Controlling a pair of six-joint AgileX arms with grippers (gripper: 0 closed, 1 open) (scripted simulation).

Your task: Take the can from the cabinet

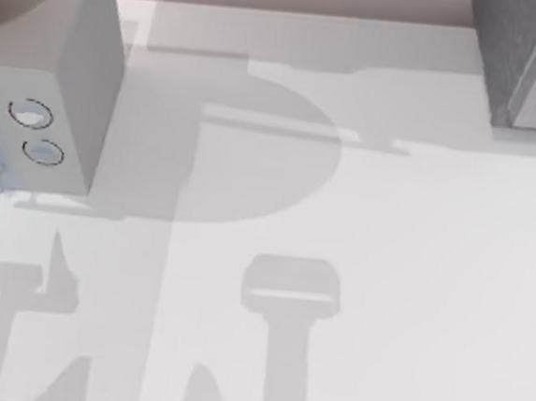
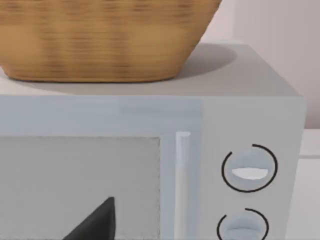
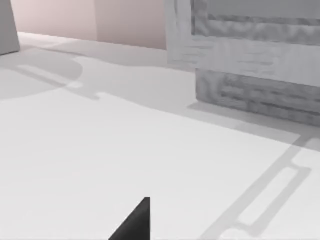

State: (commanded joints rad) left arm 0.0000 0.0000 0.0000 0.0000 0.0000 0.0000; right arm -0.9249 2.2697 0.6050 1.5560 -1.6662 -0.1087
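At the table's [image 1: 384,267] far right corner the cabinet [image 1: 524,63], dialled box [image 1: 63,79] far left, both arms' jaws state unclear

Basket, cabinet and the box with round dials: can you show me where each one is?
Basket [image 2: 100,40], left wrist view, on its woven side.
Cabinet [image 1: 516,53], top view, on its dark speckled side wall.
Box with round dials [image 2: 250,100], left wrist view, on its front face above the dials.

We see a matt white counter [image 1: 410,297], smooth throughout. The cabinet [image 1: 511,53] looks rough and speckled, stone-like. The microwave [image 2: 250,90] seems smooth, matt plastic or painted metal. The basket [image 2: 100,40] on it is woven wicker.
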